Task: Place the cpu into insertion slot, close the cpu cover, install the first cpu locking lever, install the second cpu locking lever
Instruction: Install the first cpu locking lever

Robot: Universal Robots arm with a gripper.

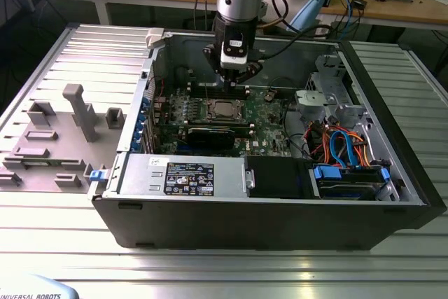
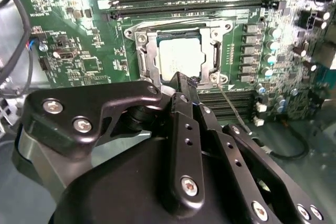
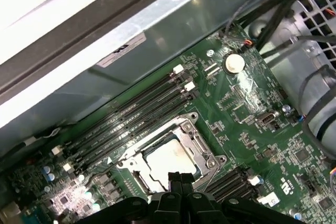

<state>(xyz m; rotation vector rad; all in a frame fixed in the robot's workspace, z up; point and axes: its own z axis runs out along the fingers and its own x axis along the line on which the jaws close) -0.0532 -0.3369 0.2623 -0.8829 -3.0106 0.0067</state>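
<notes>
Cpu [image 2: 178, 59] seated, cover [image 2: 148, 56] down pinning it; claw [image 3: 179, 178] pressed together, empty, at cover edge, likely for pushing, not grasping.

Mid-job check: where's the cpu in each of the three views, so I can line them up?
Exterior view: cpu mid-board inside the case, just under the gripper.
Second wrist view: cpu just beyond the gripper.
First wrist view: cpu just beyond the gripper.
Shared landmark: the silver cpu cover framing it.
</notes>
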